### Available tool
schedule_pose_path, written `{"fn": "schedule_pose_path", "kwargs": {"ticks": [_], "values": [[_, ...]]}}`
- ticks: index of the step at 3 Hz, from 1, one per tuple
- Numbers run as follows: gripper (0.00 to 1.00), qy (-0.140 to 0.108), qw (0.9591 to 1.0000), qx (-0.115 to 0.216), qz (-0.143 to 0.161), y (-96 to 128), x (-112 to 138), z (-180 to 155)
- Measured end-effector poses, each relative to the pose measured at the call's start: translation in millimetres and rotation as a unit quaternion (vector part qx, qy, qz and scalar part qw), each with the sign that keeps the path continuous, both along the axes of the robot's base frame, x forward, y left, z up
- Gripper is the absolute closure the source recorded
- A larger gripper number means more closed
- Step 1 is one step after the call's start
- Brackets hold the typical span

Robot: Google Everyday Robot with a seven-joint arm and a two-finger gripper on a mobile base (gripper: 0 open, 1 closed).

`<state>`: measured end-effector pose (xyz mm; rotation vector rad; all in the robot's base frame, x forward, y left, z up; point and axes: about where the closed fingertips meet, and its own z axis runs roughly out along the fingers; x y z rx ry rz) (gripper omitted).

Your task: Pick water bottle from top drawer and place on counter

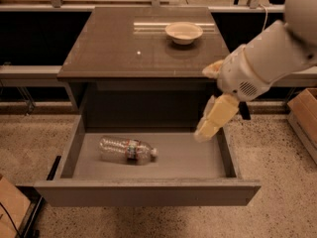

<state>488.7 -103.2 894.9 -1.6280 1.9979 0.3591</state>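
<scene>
The water bottle (pixel 128 150) lies on its side on the floor of the open top drawer (pixel 148 194), left of centre, with its white cap pointing right. The grey-brown counter (pixel 124 48) tops the cabinet above it. My gripper (pixel 204 133) hangs from the white arm over the right part of the drawer, at about the level of its rim. It is to the right of the bottle and apart from it, and it holds nothing that I can see.
A shallow cream bowl (pixel 184 32) sits on the counter at the back right. A cardboard box (pixel 304 114) stands on the speckled floor at the right. Another piece of cardboard (pixel 10 207) is at the bottom left. Dark shelving runs behind the cabinet.
</scene>
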Motion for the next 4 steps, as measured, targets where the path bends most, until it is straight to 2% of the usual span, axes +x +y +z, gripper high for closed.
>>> {"fn": "schedule_pose_path", "kwargs": {"ticks": [2, 3, 4], "values": [[0.0, 0.039, 0.997, 0.064, 0.016, 71.3, 19.6, -70.8], [0.0, 0.039, 0.997, 0.064, 0.016, 71.4, 19.6, -70.8], [0.0, 0.05, 0.9952, 0.081, 0.021, 98.9, 18.0, -93.2]]}}
